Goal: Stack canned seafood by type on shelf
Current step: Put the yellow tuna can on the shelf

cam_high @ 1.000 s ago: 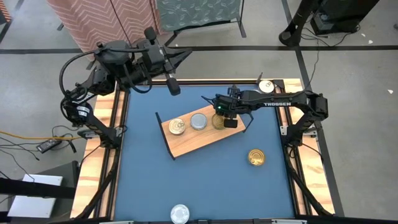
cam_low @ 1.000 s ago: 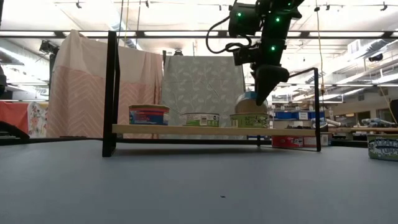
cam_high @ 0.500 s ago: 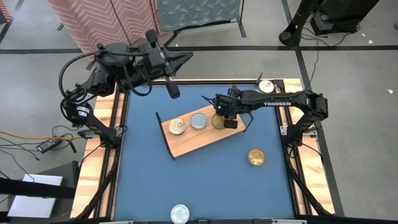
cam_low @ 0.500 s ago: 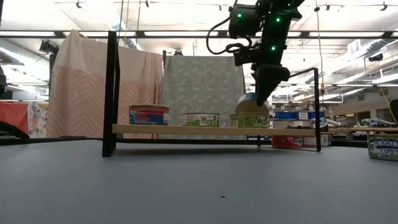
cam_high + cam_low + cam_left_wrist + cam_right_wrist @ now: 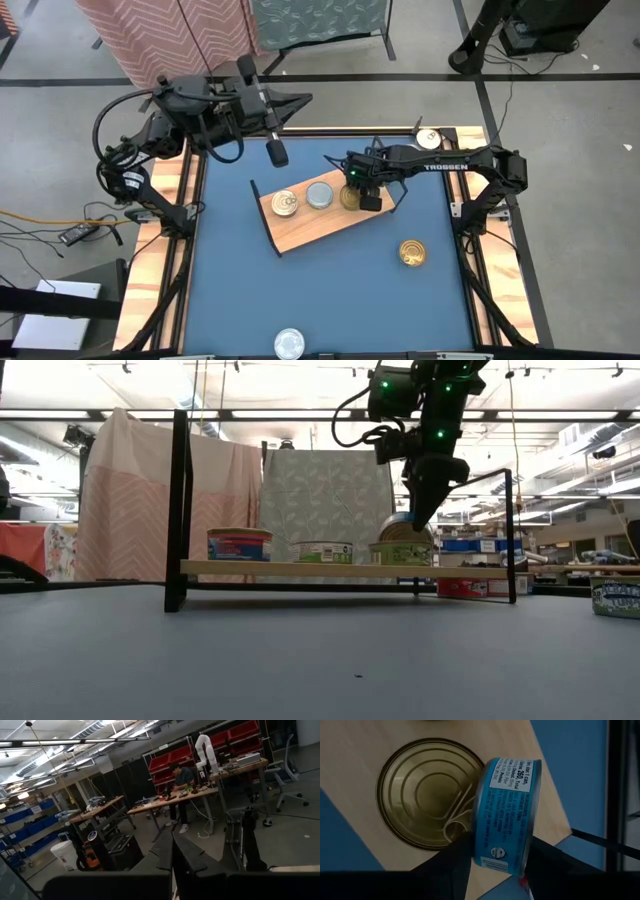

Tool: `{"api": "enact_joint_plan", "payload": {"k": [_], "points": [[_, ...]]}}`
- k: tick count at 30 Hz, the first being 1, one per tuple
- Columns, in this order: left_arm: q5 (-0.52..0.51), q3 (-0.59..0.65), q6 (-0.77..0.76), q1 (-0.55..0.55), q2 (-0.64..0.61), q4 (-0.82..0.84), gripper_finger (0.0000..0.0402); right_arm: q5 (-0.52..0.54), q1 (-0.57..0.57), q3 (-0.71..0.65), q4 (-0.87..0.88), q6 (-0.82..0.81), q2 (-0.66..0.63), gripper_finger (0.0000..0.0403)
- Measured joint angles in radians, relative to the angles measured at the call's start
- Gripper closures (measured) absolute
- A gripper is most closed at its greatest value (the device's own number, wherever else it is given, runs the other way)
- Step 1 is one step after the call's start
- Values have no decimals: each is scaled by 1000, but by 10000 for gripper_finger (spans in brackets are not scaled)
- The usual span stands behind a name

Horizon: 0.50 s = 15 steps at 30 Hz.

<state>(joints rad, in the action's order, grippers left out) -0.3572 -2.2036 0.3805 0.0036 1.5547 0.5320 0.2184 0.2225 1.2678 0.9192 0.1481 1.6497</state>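
Tins (image 5: 319, 195) sit three in a row on my shelf (image 5: 300, 232) — my right gripper (image 5: 368, 200) pinches a blue tin (image 5: 507, 812) on edge over the gold one (image 5: 426, 792), left gripper (image 5: 274, 153) shut up high — three tins left.

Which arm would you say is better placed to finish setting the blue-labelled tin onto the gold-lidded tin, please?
The right: its tool straddles the tilted blue-labelled round tin over the gold-lidded tin on the light-wood shelf. The left tool hangs away, shut.
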Motion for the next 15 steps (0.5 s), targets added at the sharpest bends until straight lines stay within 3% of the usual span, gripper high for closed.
{"api": "enact_joint_plan", "payload": {"k": [9,15], "points": [[0,0,-1,0,0,24,396,-21,-7,0,-3,-26,0,215],[0,0,-1,-10,0,26,396,21,23,0,-3,-37,0,193]]}}
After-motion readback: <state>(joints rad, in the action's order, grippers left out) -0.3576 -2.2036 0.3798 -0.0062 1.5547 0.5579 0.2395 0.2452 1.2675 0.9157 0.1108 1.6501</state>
